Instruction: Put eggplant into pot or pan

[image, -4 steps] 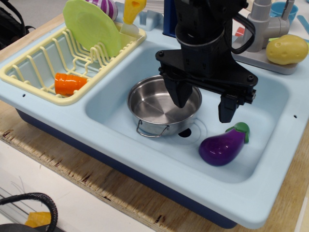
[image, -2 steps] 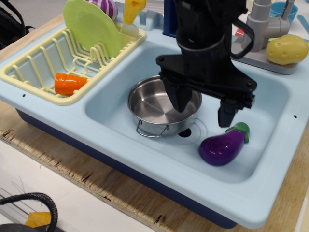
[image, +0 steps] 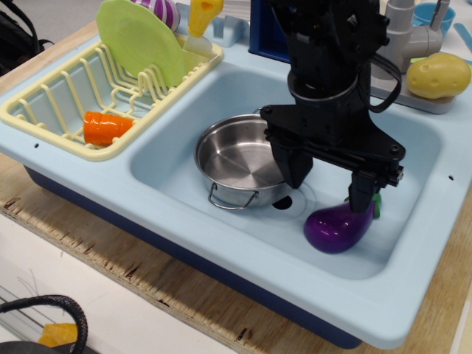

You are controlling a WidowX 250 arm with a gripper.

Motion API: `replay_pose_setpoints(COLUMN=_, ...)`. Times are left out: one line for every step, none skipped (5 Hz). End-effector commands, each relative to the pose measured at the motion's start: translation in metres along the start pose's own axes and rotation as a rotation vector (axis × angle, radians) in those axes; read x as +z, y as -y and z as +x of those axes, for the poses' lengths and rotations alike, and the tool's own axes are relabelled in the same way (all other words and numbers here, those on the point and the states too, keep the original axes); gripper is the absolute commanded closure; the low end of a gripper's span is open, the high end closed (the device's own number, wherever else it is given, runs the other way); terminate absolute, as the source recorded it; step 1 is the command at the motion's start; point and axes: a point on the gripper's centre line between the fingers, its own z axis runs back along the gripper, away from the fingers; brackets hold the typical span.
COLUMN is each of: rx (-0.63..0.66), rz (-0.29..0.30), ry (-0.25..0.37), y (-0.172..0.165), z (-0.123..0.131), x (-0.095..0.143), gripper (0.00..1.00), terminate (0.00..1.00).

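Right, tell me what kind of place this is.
Most likely a toy kitchen play set on a wooden bench: a pale blue plastic sink, a yellow dish rack beside it, a grey toy faucet, and plastic food like the eggplant.

We see the gripper (image: pixel 329 181) spread wide in the sink (image: pixel 177 147), right finger just over the eggplant (image: pixel 335 227). Empty pot (image: pixel 240 162) sits left of it; orange carrot (image: pixel 105 127) lies in the rack (image: pixel 44 99).
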Motion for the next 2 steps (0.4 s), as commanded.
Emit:
replay_pose_setpoints(rx=-0.006, rz=-0.030, ry=-0.004, y=0.0044, z=0.0094, x=-0.0031, gripper=0.00, terminate=0.00)
replay_pose_setpoints(rx=-0.001, rz=-0.051, ry=-0.029, y=0.0074, z=0.0035, x=-0.0090, gripper=0.00, terminate=0.00)
